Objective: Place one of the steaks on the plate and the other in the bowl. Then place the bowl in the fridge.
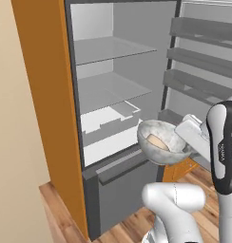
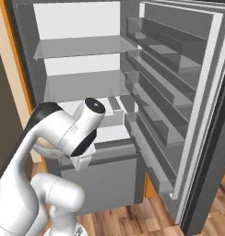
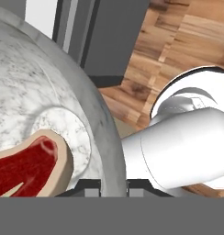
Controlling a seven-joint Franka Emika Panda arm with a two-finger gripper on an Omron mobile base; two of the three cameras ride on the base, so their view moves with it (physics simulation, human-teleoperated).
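Observation:
The grey speckled bowl (image 1: pixel 161 148) hangs tilted in the air in front of the open fridge (image 1: pixel 113 50), about level with its lowest white drawers. One steak (image 1: pixel 157 141), red with a pale fat edge, lies inside the bowl (image 3: pixel 63 101). My gripper (image 1: pixel 183 144) is shut on the bowl's right rim. In the hand view the rim runs between my fingertips (image 3: pixel 91 187) and the steak (image 3: pixel 26 167) rests at the bowl's bottom. The plate is out of view.
The fridge door (image 2: pixel 179 92) stands wide open on the right, its shelves (image 1: pixel 198 59) reaching toward the arm. Glass shelves (image 2: pixel 79 46) and white drawers (image 1: pixel 106 121) fill the inside. An orange cabinet side (image 1: pixel 46 95) flanks the fridge on the left. The floor (image 3: pixel 178 41) is wooden.

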